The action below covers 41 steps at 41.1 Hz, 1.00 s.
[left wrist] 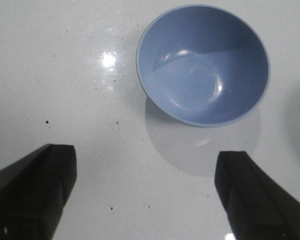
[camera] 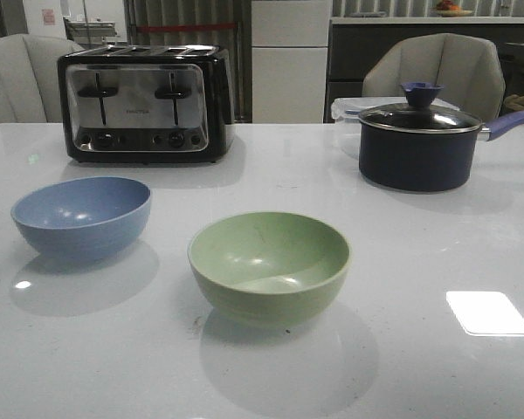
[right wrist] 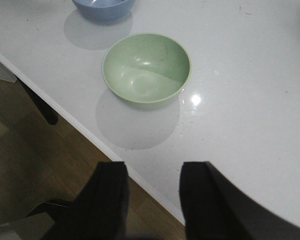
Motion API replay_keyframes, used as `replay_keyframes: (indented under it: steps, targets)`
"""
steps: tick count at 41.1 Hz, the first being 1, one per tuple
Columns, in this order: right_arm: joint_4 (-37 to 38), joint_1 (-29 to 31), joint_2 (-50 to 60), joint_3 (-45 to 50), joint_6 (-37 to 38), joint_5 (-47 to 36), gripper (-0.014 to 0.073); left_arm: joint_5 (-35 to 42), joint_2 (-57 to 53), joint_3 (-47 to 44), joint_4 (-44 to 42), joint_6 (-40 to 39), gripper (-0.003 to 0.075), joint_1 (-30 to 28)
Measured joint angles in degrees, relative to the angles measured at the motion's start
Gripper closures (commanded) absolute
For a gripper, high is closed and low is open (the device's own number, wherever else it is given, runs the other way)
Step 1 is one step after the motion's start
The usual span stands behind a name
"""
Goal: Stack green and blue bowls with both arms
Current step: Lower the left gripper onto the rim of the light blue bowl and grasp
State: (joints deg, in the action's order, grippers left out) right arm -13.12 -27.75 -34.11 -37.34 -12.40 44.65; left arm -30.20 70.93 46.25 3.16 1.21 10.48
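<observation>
We take the toaster point(camera: 145, 103) as our landmark, standing at the far side of the white table point(camera: 271, 166). Well to its right we see a dark saucepan point(camera: 417, 147) with a glass lid and purple handle. Behind the toaster stand two pale chairs point(camera: 437, 68).

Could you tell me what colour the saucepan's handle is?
Purple saucepan handle, clearest in the front view.

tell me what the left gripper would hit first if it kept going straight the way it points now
Most likely the blue bowl. In the left wrist view it sits ahead of the open left gripper, slightly toward one finger's side, with only bare table between. Depth is unclear, so the fingers might touch the tabletop before the bowl's rim.
</observation>
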Motion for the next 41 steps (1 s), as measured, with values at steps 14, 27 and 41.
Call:
replay_keyframes:
  steps: [14, 27, 41]
  targets:
    - [0.00, 0.00, 0.00, -0.07, 0.00, 0.00, 0.0211, 2.36, 20.40, 11.50, 0.27, 0.00, 0.0105, 0.00]
    - [0.00, 0.00, 0.00, -0.07, 0.00, 0.00, 0.0211, 8.27, 30.98, 15.80, 0.31, 0.05, 0.0220, 0.00]
    - [0.00, 0.00, 0.00, -0.07, 0.00, 0.00, 0.0211, 11.23, 35.33, 16.16, -0.01, 0.05, 0.0485, 0.00]
